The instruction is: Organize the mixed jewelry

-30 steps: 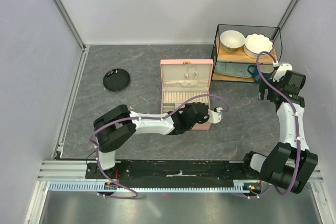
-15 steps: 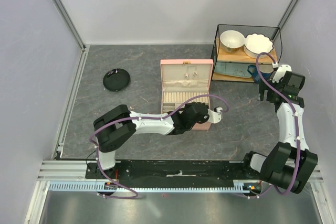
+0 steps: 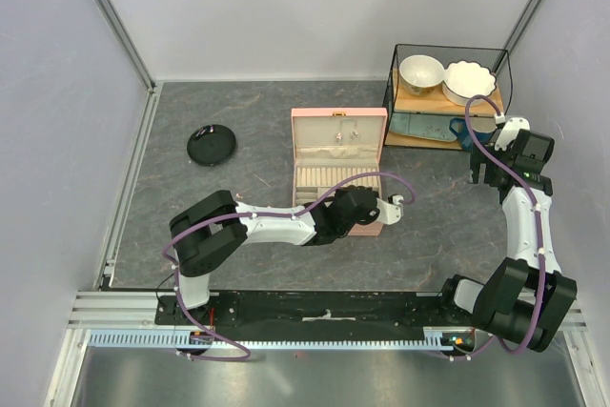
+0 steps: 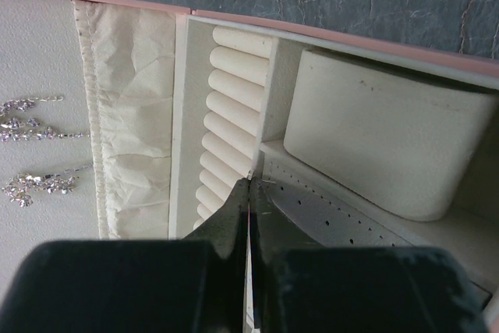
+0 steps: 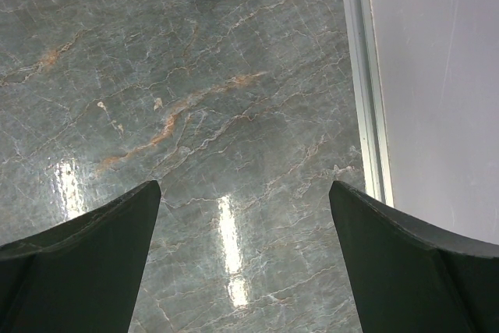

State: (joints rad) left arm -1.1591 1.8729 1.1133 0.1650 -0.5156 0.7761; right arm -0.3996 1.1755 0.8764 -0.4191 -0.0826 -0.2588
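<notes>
The left end effector (image 4: 249, 181), pressed together, points between ring rolls (image 4: 234, 91) and a cushion (image 4: 374, 138). The right end effector (image 5: 243, 193) is spread wide over the desk (image 5: 195, 99).

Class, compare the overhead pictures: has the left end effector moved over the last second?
No. The left end effector stays at the pink box's near right corner, shut, just as before.

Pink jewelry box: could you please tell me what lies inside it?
Inside the pink box: cream ring rolls, a padded cushion, a perforated panel, and sparkly jewelry pieces on the lid lining. The shut left gripper hides the near part.
</notes>
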